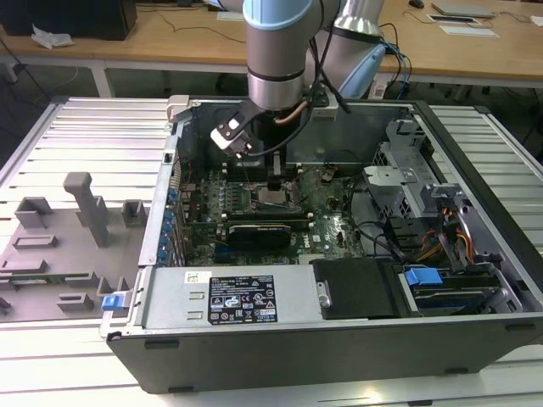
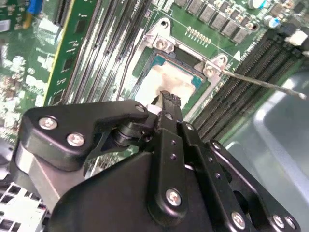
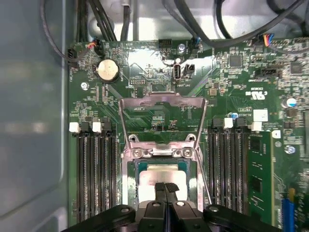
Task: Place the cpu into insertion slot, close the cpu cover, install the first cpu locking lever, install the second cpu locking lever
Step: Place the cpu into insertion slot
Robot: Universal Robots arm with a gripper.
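Exterior view's left has a grey fixture tray lying on the slatted metal surface, well apart from the work. In the middle stands the open computer case. The arm reaches down into it so that the gripper hangs over the green motherboard, right at the socket. Toward the exterior view's right sit the drive cage and a blue latch, both apart from the arm.

In the first wrist view the cpu lies inside the insertion slot, its pale top level with the dark rim as far as I can tell. The fingers are pressed together with nothing between them. Their joint tip is at the chip's edge farthest from the cover hinge; I cannot tell whether it touches the metal. The cpu cover is swung open, lifted off the slot on its hinge, and a thin locking lever stands free beside the socket.

I judge the step in hand to be seating the chip. To do it well, any push should be light and straight down, never sideways, since the contacts beneath would likely bend easily. The chip should sit flat on all four sides, and the tip should avoid both the lever and the raised cover.
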